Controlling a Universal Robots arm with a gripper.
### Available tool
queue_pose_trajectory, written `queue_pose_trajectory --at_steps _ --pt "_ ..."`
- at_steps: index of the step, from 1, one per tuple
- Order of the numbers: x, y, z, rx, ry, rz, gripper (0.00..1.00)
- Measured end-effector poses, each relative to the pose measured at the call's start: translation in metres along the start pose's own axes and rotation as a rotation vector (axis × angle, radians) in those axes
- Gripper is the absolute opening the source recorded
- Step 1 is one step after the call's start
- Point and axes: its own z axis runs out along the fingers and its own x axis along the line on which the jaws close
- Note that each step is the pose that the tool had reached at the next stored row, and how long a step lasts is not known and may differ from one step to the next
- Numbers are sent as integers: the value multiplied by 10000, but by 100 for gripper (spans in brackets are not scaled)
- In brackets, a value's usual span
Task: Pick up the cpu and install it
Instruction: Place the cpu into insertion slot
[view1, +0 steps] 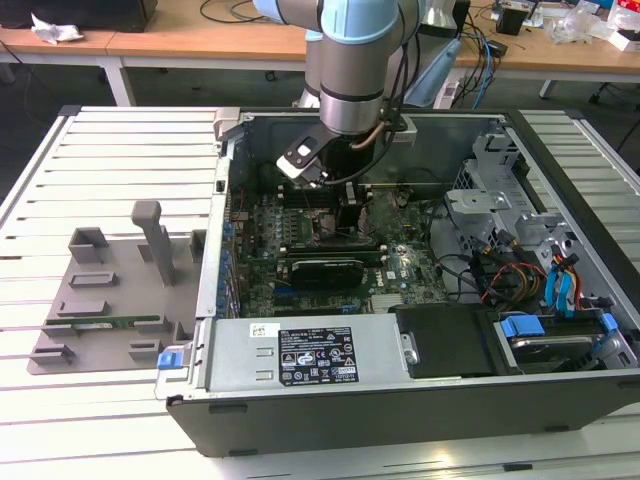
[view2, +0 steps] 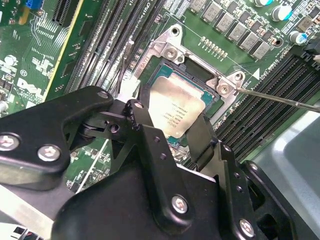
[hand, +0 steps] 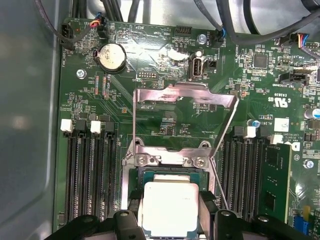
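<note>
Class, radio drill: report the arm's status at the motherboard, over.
Status: gripper shut on cpu, fingers on two sides. The cpu is over the open socket. Hinged frame raised, out of the way.

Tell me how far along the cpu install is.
Done: the cpu has been picked up and brought to the socket. In hand: the gripper is shut on it, holding it right at the socket; whether it is fully seated I cannot tell. Left: the metal frame stands flipped open, not yet closed over the cpu.
</note>
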Motion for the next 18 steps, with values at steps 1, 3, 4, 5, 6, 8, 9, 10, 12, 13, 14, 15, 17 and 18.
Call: queue_pose_trajectory --at_steps 1,3,4,5,6,8,9,10,12,13,14,15,17,18 --pt "1 0 3 -2 18 0 53" --pt "1 0 4 -2 21 1 53" --pt "1 0 4 -3 21 1 53" --pt "1 0 5 -2 22 0 53" --pt "1 0 5 -2 22 1 53" --pt "4 2 11 -13 38 1 55" --pt "3 1 10 -10 33 2 61" --pt "2 1 7 -3 24 1 61" --pt "1 0 7 -4 23 1 61" --pt "1 0 0 -2 21 1 61" --pt "-2 0 -30 -3 23 1 61" --pt "-8 1 -128 -3 23 0 61" --pt "-11 1 -164 -4 24 0 53" --pt "-19 0 -171 -4 42 0 40"
